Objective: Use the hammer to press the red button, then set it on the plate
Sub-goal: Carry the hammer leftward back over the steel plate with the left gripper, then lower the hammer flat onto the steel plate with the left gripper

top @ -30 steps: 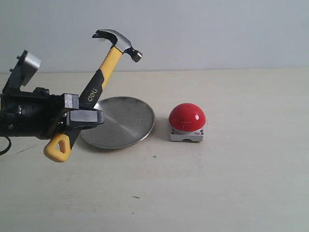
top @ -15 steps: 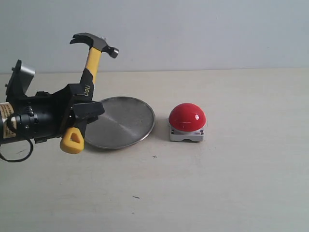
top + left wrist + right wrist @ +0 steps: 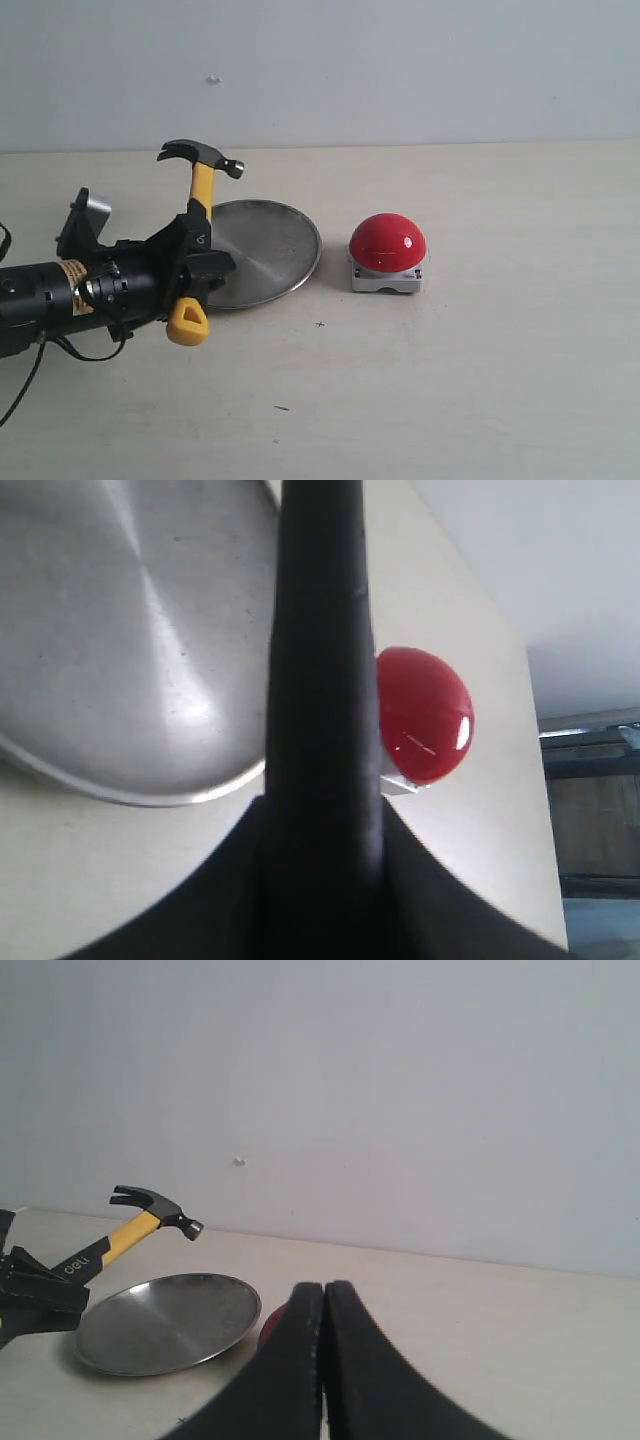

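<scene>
My left gripper (image 3: 200,265) is shut on the black grip of the hammer (image 3: 201,188) at the plate's left edge. The hammer stands almost upright, dark head up and yellow loop (image 3: 187,322) down near the table. The silver plate (image 3: 268,250) lies right of the gripper, and the red button (image 3: 388,242) sits on its grey base further right. In the left wrist view the black handle (image 3: 320,680) fills the middle, between the plate (image 3: 120,650) and the button (image 3: 428,715). My right gripper (image 3: 324,1300) is shut on nothing and hides most of the button (image 3: 271,1326).
The pale table (image 3: 480,380) carries only the plate and button, with a plain wall behind. The right wrist view shows the hammer (image 3: 140,1222) and plate (image 3: 165,1325) from afar. The right arm is outside the exterior view.
My left arm has dropped lower and moved slightly right. The hammer swung from leaning right to nearly upright, and its head came down and leftward.
</scene>
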Robot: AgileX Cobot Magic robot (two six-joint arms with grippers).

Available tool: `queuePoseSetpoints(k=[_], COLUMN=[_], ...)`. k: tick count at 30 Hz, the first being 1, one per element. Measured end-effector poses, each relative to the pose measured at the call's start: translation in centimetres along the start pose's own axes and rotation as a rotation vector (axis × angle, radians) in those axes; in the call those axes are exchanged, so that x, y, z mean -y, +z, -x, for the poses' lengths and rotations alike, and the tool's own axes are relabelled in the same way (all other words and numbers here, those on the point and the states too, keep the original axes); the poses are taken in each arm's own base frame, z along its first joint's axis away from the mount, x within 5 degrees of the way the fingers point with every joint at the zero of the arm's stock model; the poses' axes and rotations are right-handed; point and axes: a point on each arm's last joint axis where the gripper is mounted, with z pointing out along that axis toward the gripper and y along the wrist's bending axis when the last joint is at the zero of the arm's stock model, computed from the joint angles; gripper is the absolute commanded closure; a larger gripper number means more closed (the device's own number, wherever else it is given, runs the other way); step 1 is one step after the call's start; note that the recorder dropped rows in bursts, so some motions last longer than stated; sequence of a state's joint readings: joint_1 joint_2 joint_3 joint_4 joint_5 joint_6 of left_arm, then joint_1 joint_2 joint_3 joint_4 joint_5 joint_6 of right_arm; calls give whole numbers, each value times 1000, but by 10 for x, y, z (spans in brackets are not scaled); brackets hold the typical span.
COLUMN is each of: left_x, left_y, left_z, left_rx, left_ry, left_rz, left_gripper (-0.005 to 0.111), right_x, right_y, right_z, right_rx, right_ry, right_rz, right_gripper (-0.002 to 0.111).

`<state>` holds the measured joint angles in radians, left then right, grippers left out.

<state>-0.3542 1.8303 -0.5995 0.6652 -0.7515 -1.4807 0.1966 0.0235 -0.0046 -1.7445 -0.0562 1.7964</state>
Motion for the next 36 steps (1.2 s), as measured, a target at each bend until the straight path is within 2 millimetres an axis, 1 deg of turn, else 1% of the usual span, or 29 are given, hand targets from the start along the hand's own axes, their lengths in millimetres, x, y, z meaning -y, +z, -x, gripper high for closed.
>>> queuePoseSetpoints(k=[3,9,21,24,28,31,36], left_x=[-4,-3,-5,-4,4,5,-2], left_y=[7,19,27,28,27,27,29], left_z=[1,7,13,12,6,2,6], left_rx=[-4,0,16,-5,-67,-101,-52], left_ry=[-8,-7,-13,11,81,108,-5], left_rz=[-1,-30,7,-5,-95,-110,-33], left_gripper=[107,107,107,107,107,107,107], right_x=[0,0,-2,-2,-2,-2,-2], right_y=[0,0,0,0,0,0,0], right_z=[0,0,0,0,0,0,0], right_rx=[0,0,-4,-5,-5,-5,-5], right_ry=[0,0,0,0,0,0,0], right_rz=[0,0,18,21,21,21,21], right_gripper=[108,108,108,108,108,108,108])
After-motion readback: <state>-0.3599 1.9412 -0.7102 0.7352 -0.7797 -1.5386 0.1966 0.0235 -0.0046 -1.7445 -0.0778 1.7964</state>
